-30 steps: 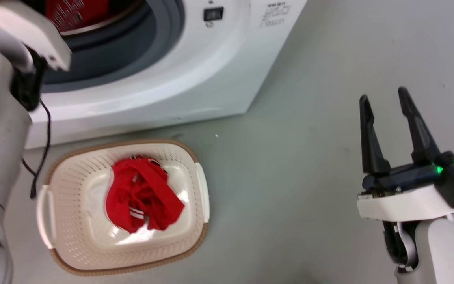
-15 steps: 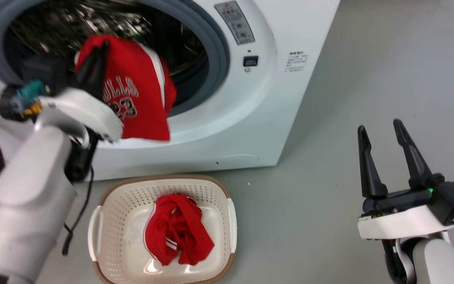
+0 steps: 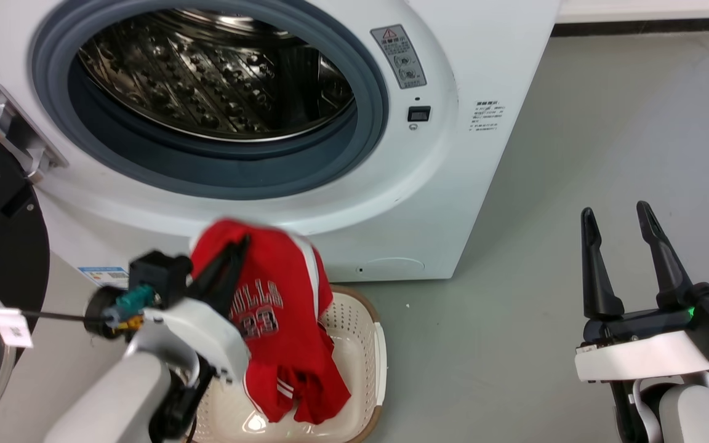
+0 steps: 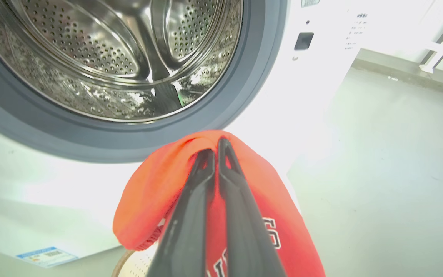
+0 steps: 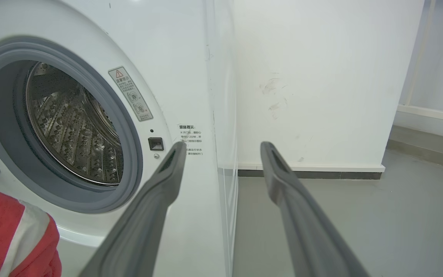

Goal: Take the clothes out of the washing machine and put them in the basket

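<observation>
Red jersey (image 3: pixel 287 320) is pinched between the clenched fingers of the left claw (image 4: pixel 215 148), draped over them and hanging above the basket (image 3: pixel 364 344). Advised: lower over the basket's middle before releasing, so no fabric catches the rim. Right claw (image 3: pixel 615 209) stands released, well apart. Washing machine (image 3: pixel 453 184) behind shows bare steel in its drum (image 3: pixel 207 80).
</observation>
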Available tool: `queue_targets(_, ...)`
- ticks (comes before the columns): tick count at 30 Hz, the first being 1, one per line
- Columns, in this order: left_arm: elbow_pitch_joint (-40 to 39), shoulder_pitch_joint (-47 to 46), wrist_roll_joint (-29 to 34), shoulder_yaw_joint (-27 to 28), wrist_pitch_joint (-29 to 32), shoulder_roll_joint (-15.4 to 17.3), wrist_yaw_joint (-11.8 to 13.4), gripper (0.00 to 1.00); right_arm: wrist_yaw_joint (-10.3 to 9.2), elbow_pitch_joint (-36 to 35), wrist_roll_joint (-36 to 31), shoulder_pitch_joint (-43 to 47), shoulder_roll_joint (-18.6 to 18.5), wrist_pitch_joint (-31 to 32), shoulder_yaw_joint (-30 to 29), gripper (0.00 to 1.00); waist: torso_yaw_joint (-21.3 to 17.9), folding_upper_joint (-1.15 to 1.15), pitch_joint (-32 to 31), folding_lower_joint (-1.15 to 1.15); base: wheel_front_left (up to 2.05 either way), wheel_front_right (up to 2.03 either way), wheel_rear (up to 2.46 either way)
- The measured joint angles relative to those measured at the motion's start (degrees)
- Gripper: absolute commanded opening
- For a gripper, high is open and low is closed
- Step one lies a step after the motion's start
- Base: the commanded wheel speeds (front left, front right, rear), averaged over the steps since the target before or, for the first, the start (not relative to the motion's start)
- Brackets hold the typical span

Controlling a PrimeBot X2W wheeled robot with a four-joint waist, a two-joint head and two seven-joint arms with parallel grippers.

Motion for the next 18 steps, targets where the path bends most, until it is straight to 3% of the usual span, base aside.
queue_targets(7,8.1,2.0,-1.0,-2.6,1.4,-1.2,-2.1,0.0,0.0,-0.5,-0.1,-0.6,0.0,0.0,0.0,1.0,-0.6,0.0,3.2,0.0,0.0,0.0,0.0)
queue_targets(18,33.7,-6.0,-2.7,-3.2,-0.1,-7.0,-8.6,0.0,0.01,-2.8,-1.5,-4.5,0.0,0.0,-0.5,1.0,-3.8,0.0,13.1,0.02,0.0,0.0,0.0)
